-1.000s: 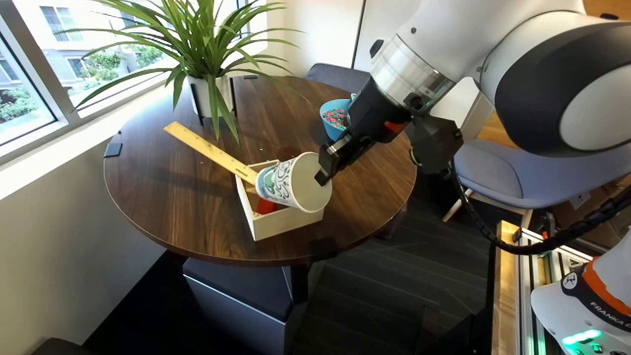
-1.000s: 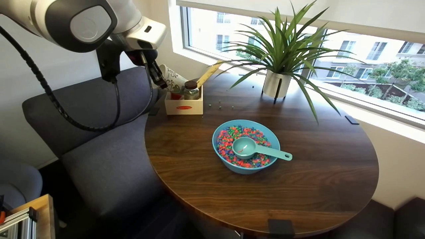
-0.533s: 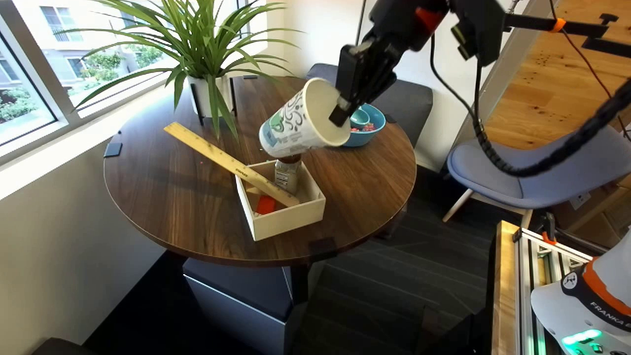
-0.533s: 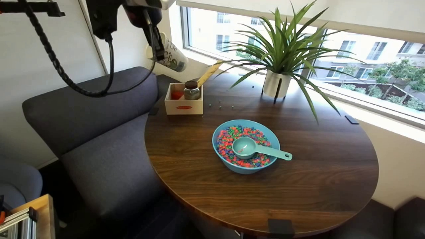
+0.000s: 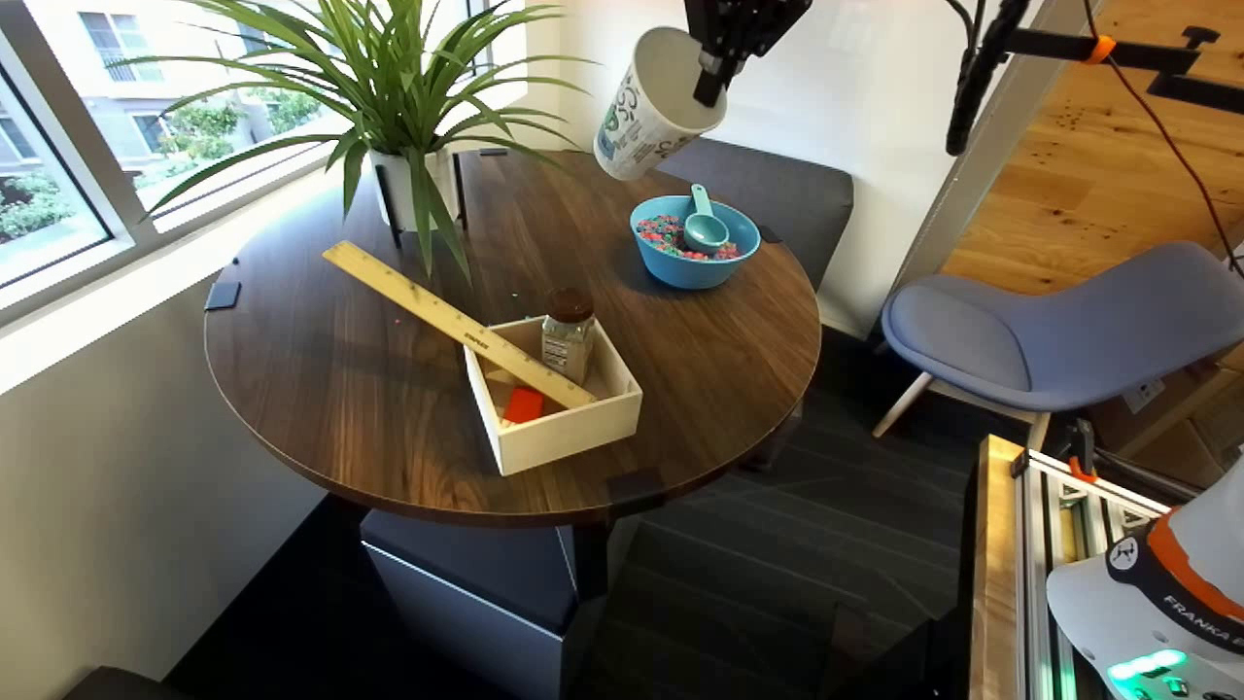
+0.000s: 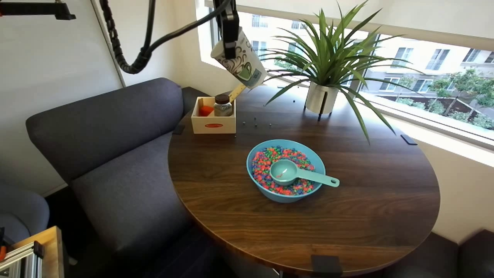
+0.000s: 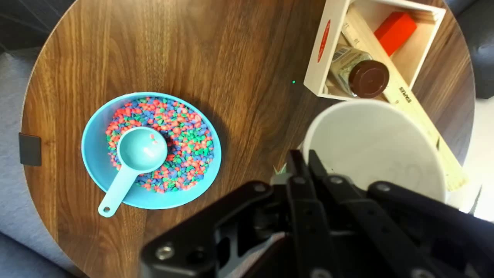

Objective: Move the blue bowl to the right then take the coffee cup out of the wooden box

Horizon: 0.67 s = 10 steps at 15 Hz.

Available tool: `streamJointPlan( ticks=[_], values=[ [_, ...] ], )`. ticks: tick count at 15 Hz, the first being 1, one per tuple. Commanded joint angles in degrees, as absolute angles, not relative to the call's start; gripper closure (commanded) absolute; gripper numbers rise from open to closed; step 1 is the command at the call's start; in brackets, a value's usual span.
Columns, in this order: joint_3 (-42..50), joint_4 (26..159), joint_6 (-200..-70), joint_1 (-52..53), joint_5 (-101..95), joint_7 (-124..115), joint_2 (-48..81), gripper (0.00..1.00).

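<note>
My gripper (image 7: 303,152) is shut on the rim of the coffee cup (image 7: 374,146), with one finger inside the cup and one outside. The cup hangs tilted in the air, high above the table, in both exterior views (image 5: 646,112) (image 6: 243,63). The blue bowl (image 6: 283,197) stands on the table with coloured pebbles and a teal scoop (image 6: 285,172) in it. It also shows in the wrist view (image 7: 94,150). The wooden box (image 5: 569,437) sits near the table edge and holds a jar (image 5: 567,340), a red block (image 5: 523,404) and a leaning ruler (image 5: 408,292).
A potted plant (image 6: 322,98) with long spreading leaves stands on the round table (image 6: 370,216) by the window. A few loose pebbles lie near the box. A grey bench (image 6: 127,170) and a grey-blue chair (image 5: 962,340) stand around the table.
The gripper has lifted the cup up out of the wooden box and carried it higher and away from above the box. The bowl, jar and box stay in place.
</note>
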State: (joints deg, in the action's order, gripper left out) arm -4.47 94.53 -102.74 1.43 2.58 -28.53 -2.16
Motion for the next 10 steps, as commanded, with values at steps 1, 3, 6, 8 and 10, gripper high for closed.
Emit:
streamJointPlan(
  ticks=[1, 3, 6, 8, 10],
  values=[
    [-4.0, 92.6, -101.6, 2.0, 2.4, -28.9, -0.5, 0.97],
    [-4.2, 90.6, -97.5, 2.4, 1.4, -31.5, 2.4, 0.99],
    [-4.1, 91.1, -93.5, 3.0, -4.1, -36.3, 4.9, 0.99],
    [-3.9, 91.3, -92.0, 3.4, -4.2, -38.9, 6.8, 0.99],
    [-3.8, 90.7, -90.8, 3.5, -0.2, -40.1, 9.1, 0.99]
  ],
)
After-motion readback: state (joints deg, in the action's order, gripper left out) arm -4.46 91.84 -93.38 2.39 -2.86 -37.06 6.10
